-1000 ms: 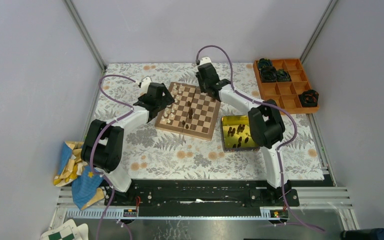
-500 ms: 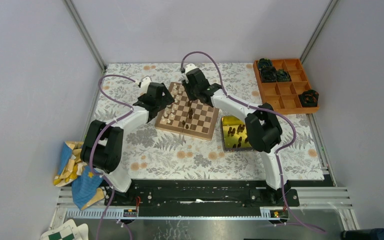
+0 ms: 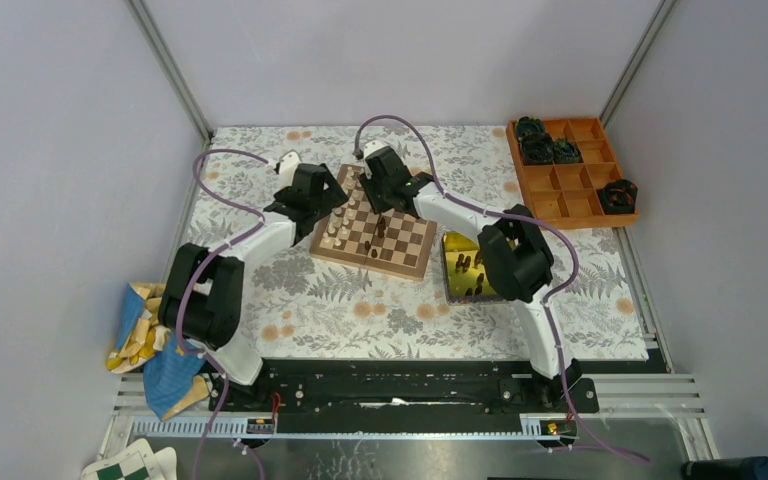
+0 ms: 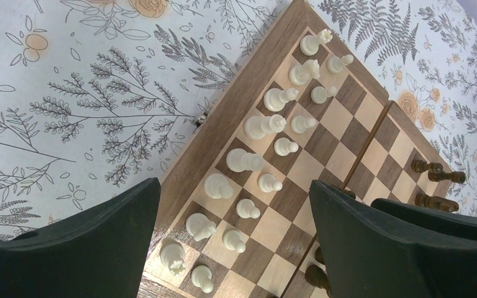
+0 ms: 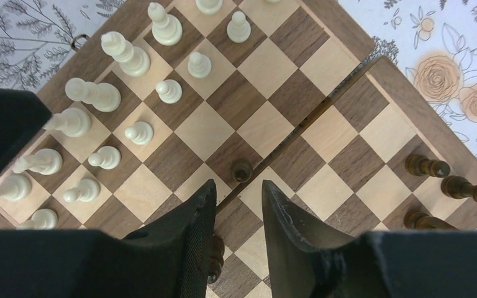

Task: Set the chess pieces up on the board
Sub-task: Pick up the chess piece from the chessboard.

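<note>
The board (image 3: 400, 245) lies tilted on the floral cloth. Cream chess pieces (image 4: 266, 127) stand in two rows along its left side and also show in the right wrist view (image 5: 102, 94). A few dark pieces (image 5: 427, 166) stand near the opposite edge. One dark pawn (image 5: 241, 169) stands mid-board just ahead of my right gripper (image 5: 238, 186). That gripper hovers over the board (image 3: 385, 195), its jaws a narrow gap apart with nothing between them. Another dark piece (image 5: 215, 248) is half hidden under its left finger. My left gripper (image 4: 235, 184) is wide open and empty above the cream rows (image 3: 330, 205).
A shiny yellow tin (image 3: 455, 242) holding several dark pieces sits right of the board, partly under the right arm. An orange compartment tray (image 3: 570, 185) with black gear-like lumps is at the far right. A blue-yellow cloth (image 3: 145, 345) lies at the near left.
My right arm has swung left from the board's far right corner to above the board's middle. The left arm has barely moved.
</note>
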### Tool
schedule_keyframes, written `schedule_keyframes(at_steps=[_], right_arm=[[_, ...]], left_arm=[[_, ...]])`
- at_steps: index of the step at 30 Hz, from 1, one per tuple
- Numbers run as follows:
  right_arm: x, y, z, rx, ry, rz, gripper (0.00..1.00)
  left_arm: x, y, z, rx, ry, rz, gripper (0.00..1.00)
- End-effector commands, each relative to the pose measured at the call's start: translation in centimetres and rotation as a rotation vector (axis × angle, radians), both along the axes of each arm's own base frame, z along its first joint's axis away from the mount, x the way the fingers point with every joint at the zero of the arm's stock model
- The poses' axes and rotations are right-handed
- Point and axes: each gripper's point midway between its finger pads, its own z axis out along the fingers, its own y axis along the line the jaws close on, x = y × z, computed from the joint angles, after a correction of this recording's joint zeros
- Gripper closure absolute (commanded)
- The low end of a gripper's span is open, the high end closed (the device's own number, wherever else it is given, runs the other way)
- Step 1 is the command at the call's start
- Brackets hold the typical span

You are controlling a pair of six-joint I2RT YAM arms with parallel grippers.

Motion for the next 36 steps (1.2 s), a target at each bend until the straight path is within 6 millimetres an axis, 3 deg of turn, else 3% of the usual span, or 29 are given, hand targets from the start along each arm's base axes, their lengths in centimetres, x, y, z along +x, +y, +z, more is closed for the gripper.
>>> schedule_keyframes(at_steps=[1,20,36], right_arm=[[0.5,1.3,1.2,0.018,-0.021,0.028,0.60],[1.6,2.0,-0.1,0.012,-0.009,0.028,0.60],[1.8,1.2,-0.9,0.001,0.002,0.016,0.62]], left_arm=[[0.2,0.7,1.6,0.005,-0.053,0.036,0.02],[0.1,1.3,2.0,0.017,-0.071,0.066,0.02],[0.1,1.3,1.6,0.017,-0.066,0.069,0.02]])
